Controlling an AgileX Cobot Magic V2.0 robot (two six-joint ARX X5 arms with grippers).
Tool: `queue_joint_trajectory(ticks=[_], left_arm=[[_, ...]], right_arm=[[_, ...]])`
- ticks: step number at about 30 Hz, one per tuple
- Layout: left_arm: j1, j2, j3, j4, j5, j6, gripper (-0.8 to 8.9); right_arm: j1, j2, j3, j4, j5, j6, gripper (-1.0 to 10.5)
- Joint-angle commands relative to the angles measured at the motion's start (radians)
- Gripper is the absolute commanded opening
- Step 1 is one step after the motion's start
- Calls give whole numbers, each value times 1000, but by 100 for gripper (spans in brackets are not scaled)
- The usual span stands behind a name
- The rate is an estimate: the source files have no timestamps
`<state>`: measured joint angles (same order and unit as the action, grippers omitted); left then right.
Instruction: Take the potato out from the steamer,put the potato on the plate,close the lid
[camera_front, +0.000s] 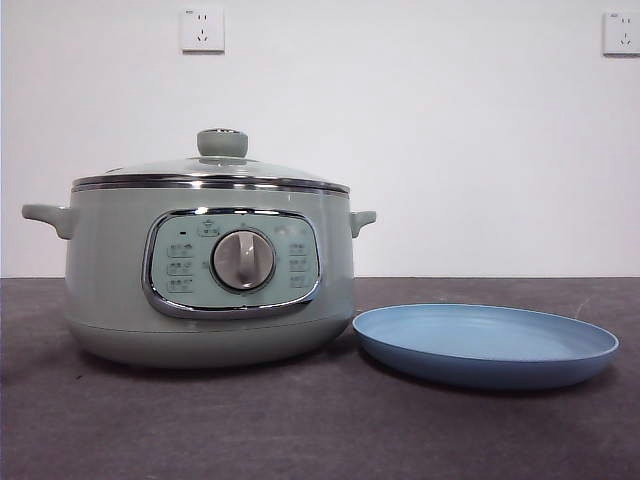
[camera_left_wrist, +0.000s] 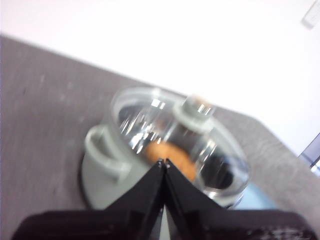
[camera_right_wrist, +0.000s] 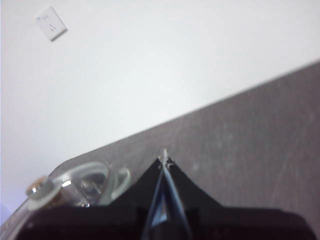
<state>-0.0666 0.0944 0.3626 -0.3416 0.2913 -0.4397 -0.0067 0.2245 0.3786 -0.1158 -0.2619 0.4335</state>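
The pale-green steamer (camera_front: 205, 270) stands left of centre on the dark table with its glass lid (camera_front: 215, 170) on it. Beside it on the right lies the light-blue plate (camera_front: 485, 342), with nothing on it. In the left wrist view the orange-brown potato (camera_left_wrist: 172, 156) shows through the lid (camera_left_wrist: 165, 130), inside the steamer (camera_left_wrist: 107, 172). My left gripper (camera_left_wrist: 163, 161) is shut and is held off to the side of the steamer, holding nothing. My right gripper (camera_right_wrist: 164, 159) is shut over the table, away from the steamer (camera_right_wrist: 75, 187). Neither arm shows in the front view.
A white wall with two power sockets (camera_front: 201, 30) stands behind the table. Dark tabletop (camera_front: 300, 430) stretches in front of the steamer and the plate.
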Motion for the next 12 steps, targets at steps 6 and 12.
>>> queue_joint_trajectory(ticks=[6, 12], left_arm=[[1, 185, 231, 2, 3, 85, -8], [0, 372, 428, -13, 6, 206, -8]], right_arm=[[45, 211, 295, -46, -1, -217, -9], [86, 366, 520, -145, -3, -307, -9]])
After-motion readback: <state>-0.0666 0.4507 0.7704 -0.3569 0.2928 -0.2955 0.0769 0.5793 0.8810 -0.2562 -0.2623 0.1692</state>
